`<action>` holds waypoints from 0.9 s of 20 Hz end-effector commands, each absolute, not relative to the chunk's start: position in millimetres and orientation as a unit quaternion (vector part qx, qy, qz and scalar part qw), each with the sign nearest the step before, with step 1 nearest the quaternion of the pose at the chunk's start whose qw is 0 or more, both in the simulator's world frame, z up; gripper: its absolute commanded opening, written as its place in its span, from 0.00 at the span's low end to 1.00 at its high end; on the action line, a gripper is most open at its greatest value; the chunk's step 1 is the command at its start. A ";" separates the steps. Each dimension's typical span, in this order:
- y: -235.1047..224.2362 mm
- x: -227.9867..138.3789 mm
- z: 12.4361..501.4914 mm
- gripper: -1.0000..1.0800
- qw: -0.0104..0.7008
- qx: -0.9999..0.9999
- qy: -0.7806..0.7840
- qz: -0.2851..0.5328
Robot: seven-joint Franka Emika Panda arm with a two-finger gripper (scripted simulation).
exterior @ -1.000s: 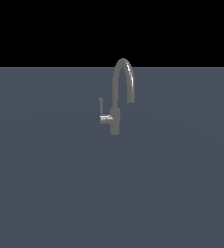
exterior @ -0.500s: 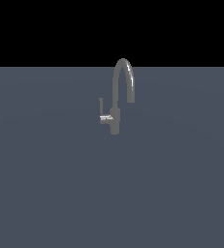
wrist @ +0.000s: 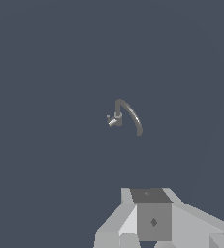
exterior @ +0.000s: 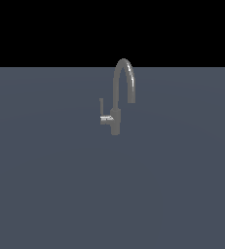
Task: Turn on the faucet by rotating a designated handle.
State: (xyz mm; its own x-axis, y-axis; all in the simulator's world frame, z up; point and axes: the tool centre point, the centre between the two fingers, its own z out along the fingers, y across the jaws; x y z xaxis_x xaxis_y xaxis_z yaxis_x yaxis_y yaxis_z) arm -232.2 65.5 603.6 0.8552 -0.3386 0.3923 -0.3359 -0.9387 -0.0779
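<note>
Flat slate-grey surface [exterior: 60,194] fills the lower part of the exterior view, w/ a plain black backdrop above it.

Faucet [exterior: 117,97] stands upright near the middle of the surface. Short cylindrical body at the base, tall arched spout rising from it and curving down toward the exterior view's right, outlet hanging above the surface.

Handle [exterior: 104,114] sits on the body's side toward the exterior view's left: short shiny stub sticking out sideways, slim rod going straight up from its outer end, parallel to the spout's stem and apart from it.

Arm doesn't show in the exterior view.

Wrist view looks down on the faucet [wrist: 125,116] from well away; spout reads as a small curved arc, the bright stub of the handle [wrist: 112,121] beside its base. Only the grey blocky body of the end effector [wrist: 152,220] shows at the frame edge; fingers are out of frame, so can't tell whether it's open or closed. It's well apart from the faucet, touching nothing.
</note>
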 end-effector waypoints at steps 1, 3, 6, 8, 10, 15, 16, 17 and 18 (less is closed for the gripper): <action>81.9 -229.2 614.3 0.00 -0.003 -0.952 0.200 -0.232; 95.5 -225.5 620.6 0.00 -0.009 -0.942 0.219 -0.252; 116.5 -218.0 626.5 0.00 -0.019 -0.928 0.246 -0.280; 130.7 -211.4 628.1 0.00 -0.025 -0.917 0.263 -0.298; 144.8 -203.5 627.5 0.00 -0.032 -0.907 0.279 -0.314; 177.9 -177.6 616.7 0.00 -0.050 -0.881 0.317 -0.348; 183.9 -171.3 612.9 0.00 -0.054 -0.876 0.324 -0.354; 189.6 -164.8 608.5 0.00 -0.058 -0.870 0.331 -0.360; 195.1 -157.9 603.6 0.00 -0.061 -0.865 0.338 -0.365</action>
